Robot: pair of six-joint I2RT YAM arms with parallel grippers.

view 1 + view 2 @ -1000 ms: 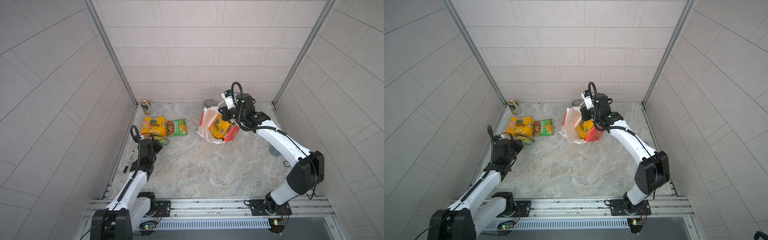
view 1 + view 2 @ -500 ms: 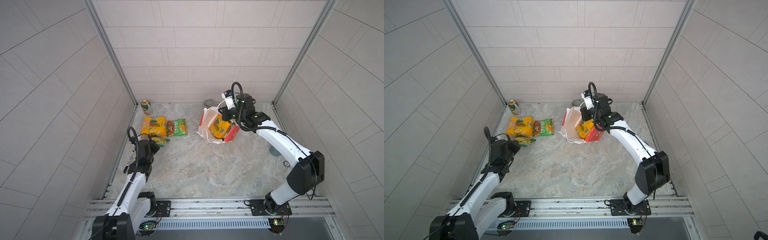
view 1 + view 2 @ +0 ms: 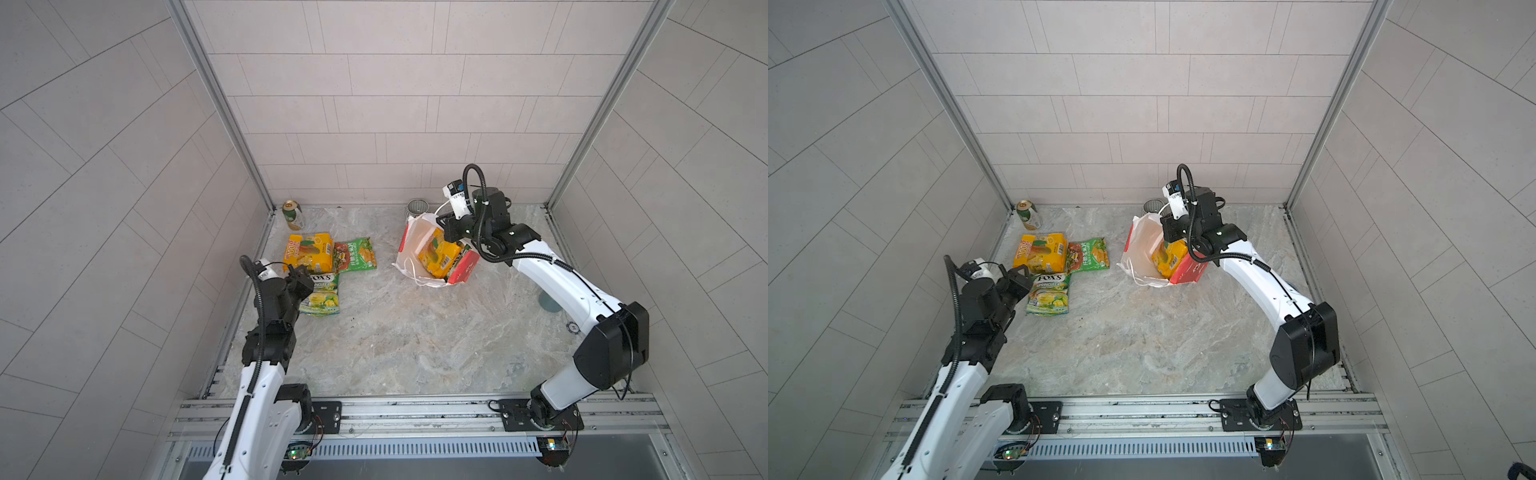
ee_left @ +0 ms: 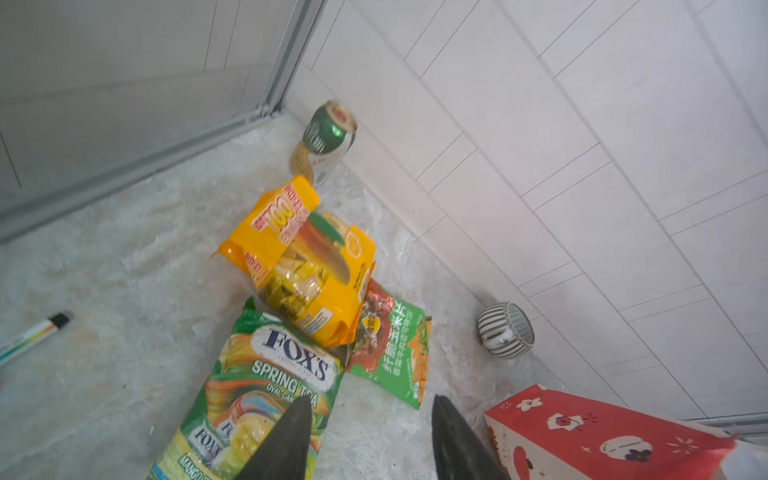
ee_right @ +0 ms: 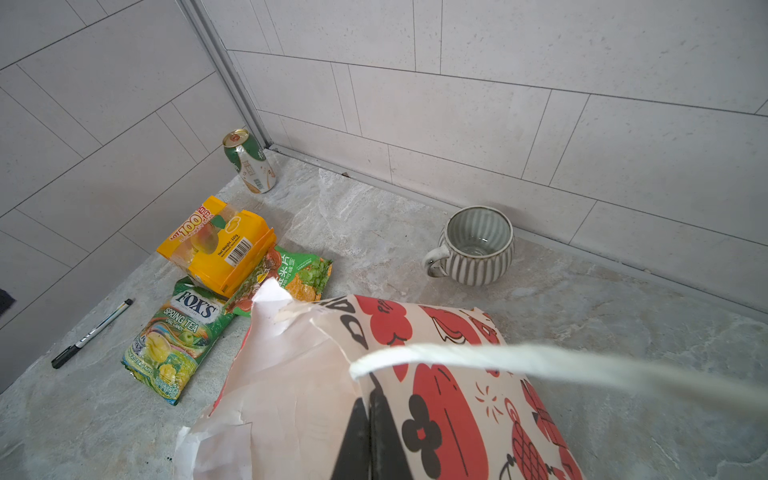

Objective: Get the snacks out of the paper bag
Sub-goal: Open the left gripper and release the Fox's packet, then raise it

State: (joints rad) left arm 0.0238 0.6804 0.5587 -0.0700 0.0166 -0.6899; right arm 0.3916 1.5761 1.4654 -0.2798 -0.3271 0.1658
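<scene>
Your left gripper (image 4: 370,401) is near the counter's left edge, jaws parted, nothing between them. One finger is over the near part of the green-yellow FOX'S packet (image 3: 322,295); can't tell if it touches. That packet lies flat on the counter, with a black pen (image 5: 91,332) between it and the left edge

Just beyond, a yellow-orange packet (image 3: 309,251) overlaps the FOX'S top edge, and the green chips packet (image 3: 355,259) is tucked partly under its right side

Right of those, toward the far edge, the paper bag (image 3: 415,249) has its mouth open in both top views, with a second yellow-orange packet (image 3: 440,257) inside. Your right gripper (image 5: 370,395) is clamped tight on the bag's upper wall, and the cord handle (image 5: 540,365) runs just past it

The drink can (image 3: 292,214) is in the far left corner, and the ribbed mug (image 3: 417,208) is at the far edge behind the bag
</scene>
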